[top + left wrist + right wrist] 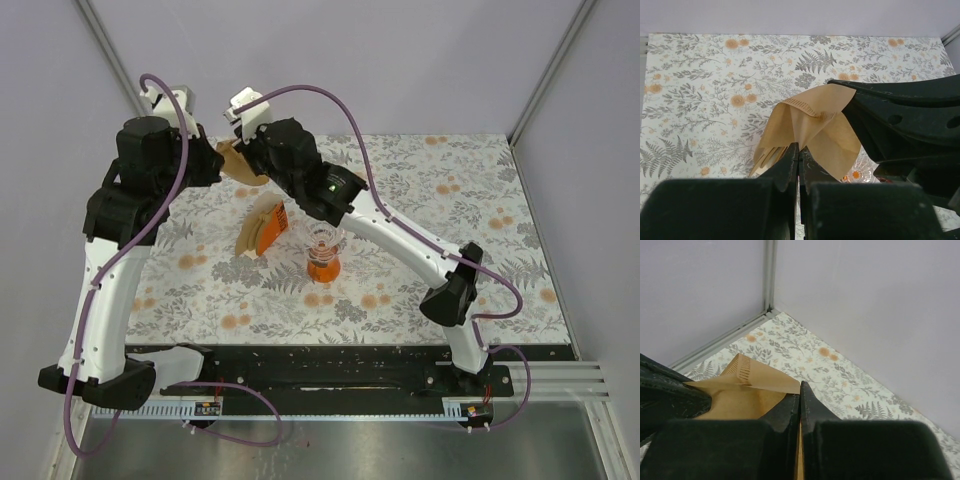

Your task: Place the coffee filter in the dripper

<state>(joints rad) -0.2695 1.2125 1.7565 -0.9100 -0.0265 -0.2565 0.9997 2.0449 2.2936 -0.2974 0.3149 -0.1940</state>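
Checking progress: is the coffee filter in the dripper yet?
Out. The left gripper and right gripper pinch the coffee filter aloft, apart from the dripper, which stands upright with no paper in it.

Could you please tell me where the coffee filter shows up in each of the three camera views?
Top external: the coffee filter sits upper left of centre, between the two arms' ends.
Left wrist: mid-frame, fanned out just above the tips of the left gripper.
Right wrist: lower left, pinched at the tips of the right gripper.
Shared landmark: the floral table cover, seen behind it in all three views.
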